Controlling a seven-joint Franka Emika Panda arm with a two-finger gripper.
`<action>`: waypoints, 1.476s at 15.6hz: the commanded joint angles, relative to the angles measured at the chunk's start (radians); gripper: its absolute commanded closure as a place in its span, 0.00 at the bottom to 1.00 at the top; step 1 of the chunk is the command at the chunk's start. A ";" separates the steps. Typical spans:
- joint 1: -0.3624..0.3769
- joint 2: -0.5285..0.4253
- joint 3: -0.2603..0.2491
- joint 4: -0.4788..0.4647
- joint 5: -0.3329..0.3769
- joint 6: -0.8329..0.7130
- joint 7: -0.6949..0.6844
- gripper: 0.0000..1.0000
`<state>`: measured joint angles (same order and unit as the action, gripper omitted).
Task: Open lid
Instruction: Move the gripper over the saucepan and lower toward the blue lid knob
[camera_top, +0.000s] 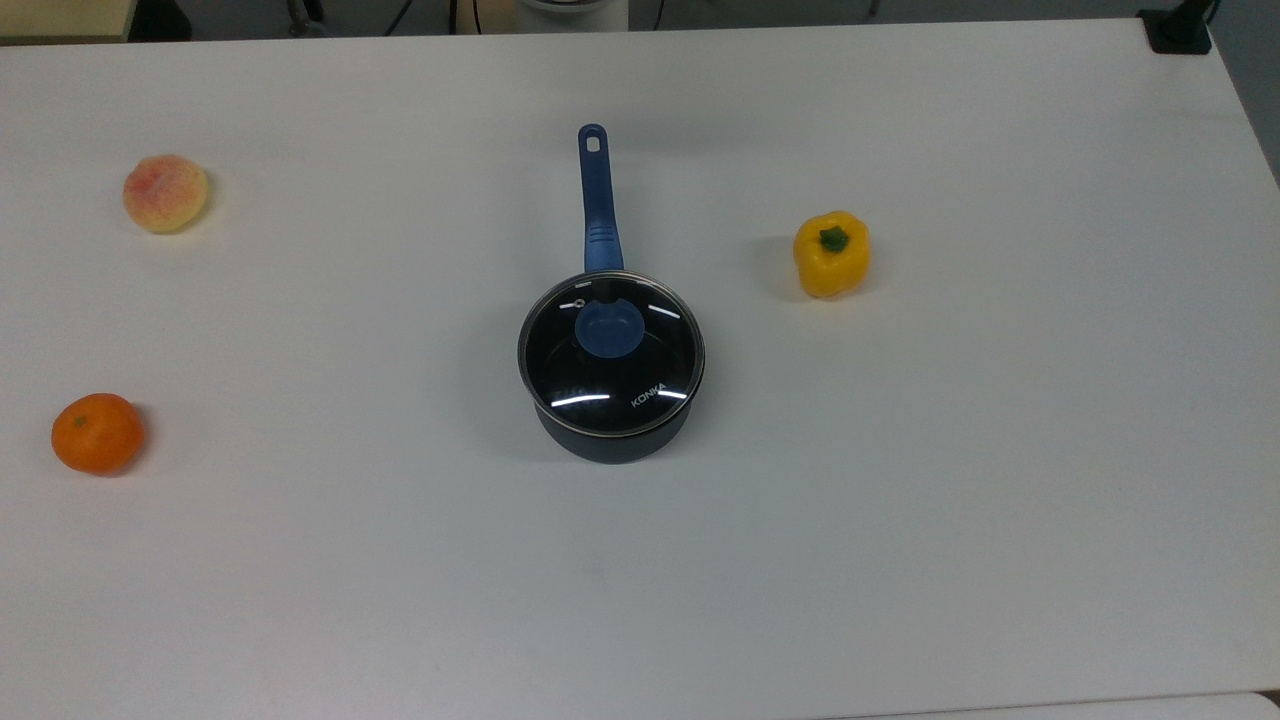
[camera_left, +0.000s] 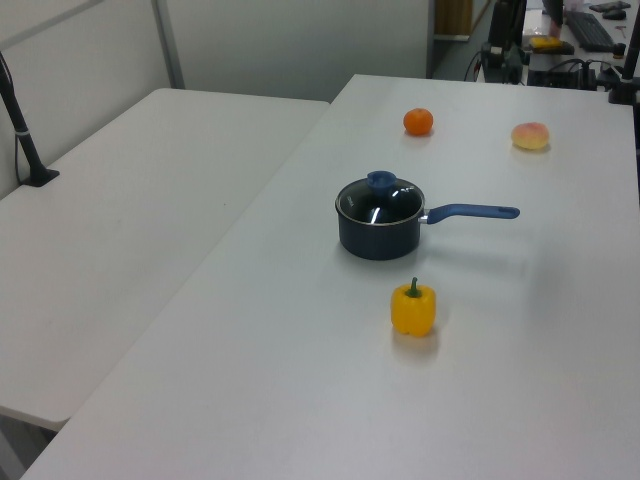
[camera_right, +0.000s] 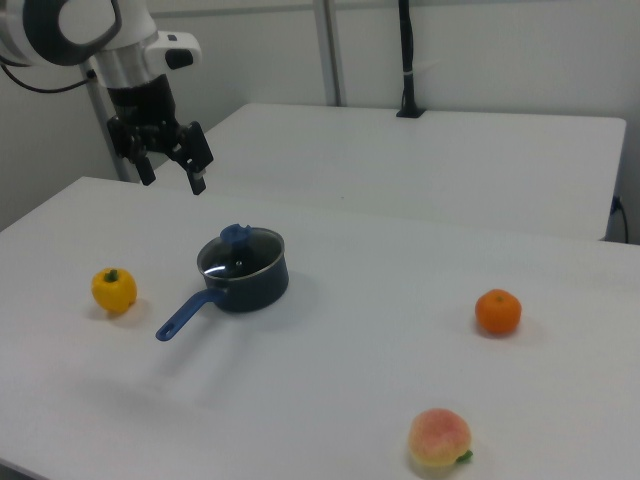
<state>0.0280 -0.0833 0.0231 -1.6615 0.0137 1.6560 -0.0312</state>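
We see the lid (camera_top: 611, 355) sitting flat on the saucepan (camera_top: 612, 440) near the middle of the white tabletop (camera_top: 900, 500). The lid is clear glass with a thin metal rim, and its round blue knob (camera_top: 609, 330) stands at the centre. The small print "KONKA" is on the glass, toward the top view's lower right. The blue handle (camera_top: 596, 200) of the saucepan points to the top view's upper edge; in the left view it points to the right, and in the right view toward the lower left.

In the right view we find the claw (camera_right: 170, 168) up in the air, above and to the right view's left of the saucepan, well apart from the lid. Its two dark fingers (camera_right: 197, 160) are spread wide and hold nothing.

A yellow pepper (camera_top: 831, 254) stands on the top view's right of the saucepan, apart from it. On the top view's left side we see a peach (camera_top: 165, 193) farther up and an orange (camera_top: 97, 433) lower down, both well apart from the saucepan. A second tabletop (camera_left: 120, 230) stands beside the first one, on the left view's left.
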 joint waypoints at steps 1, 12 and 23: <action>0.035 0.040 -0.008 -0.003 0.011 0.008 -0.016 0.00; 0.075 0.180 -0.009 0.003 -0.001 0.290 0.094 0.00; 0.118 0.371 -0.006 0.002 -0.099 0.612 0.318 0.00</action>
<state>0.1251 0.2394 0.0240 -1.6630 -0.0401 2.1912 0.2170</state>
